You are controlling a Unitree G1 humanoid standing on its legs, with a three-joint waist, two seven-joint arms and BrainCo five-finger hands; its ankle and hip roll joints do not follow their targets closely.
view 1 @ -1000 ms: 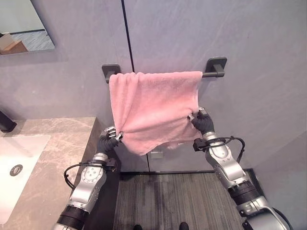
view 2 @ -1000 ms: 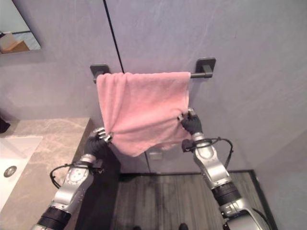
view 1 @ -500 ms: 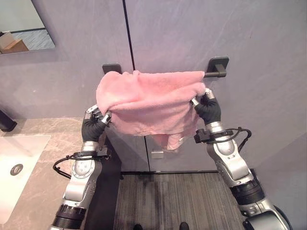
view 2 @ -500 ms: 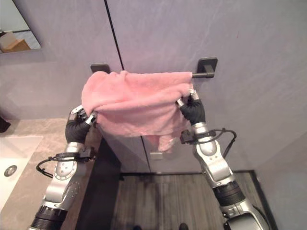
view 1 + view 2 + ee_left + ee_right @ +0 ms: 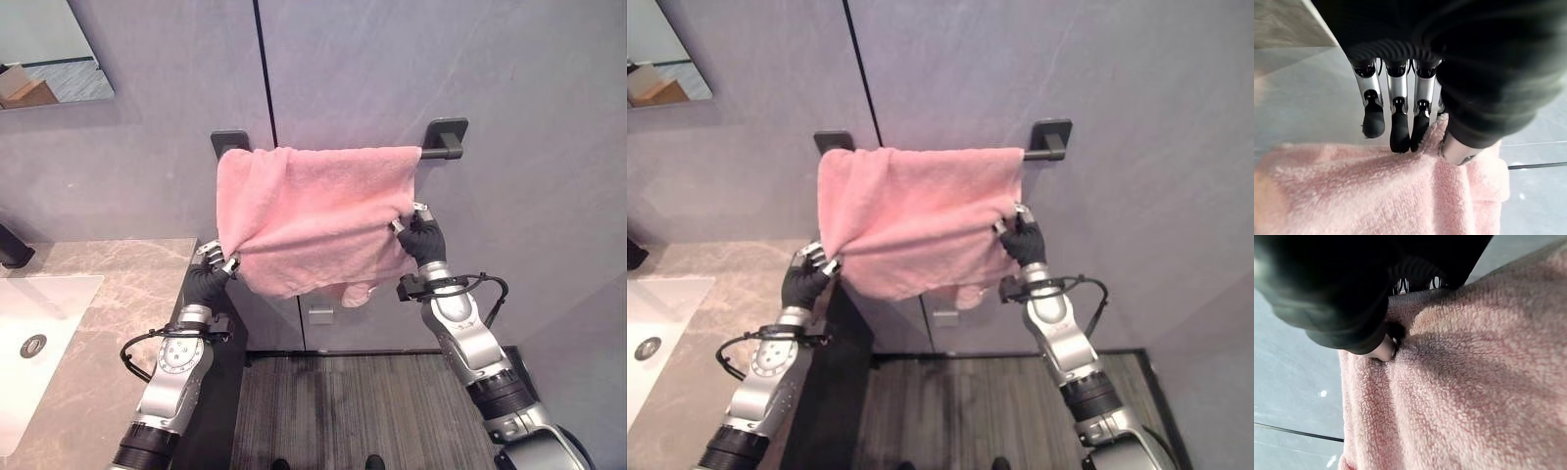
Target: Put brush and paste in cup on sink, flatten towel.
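Lower left of the frame, the counter (image 5: pixel 108 294) runs along the edge with the white sink (image 5: pixel 39 333) set into it. Just past its corner the left hand (image 5: pixel 208 279) is up at the towel (image 5: pixel 313 215), and the wrist view shows fingers (image 5: pixel 1396 127) and thumb pinching the pink cloth at its lower left edge. Over on the right, the right hand (image 5: pixel 421 238) is at the towel's right edge, right of centre; its wrist view has the thumb pressed into the pile with cloth bunched round it, so it is gripping too. The towel hangs mid-frame between the two hands, draped over the dark rail (image 5: pixel 441 149) on the grey wall (image 5: pixel 529 117), its bottom pulled up into a slanted fold with a small tail drooping below. Upper left corner, a mirror (image 5: pixel 49 49) on the wall
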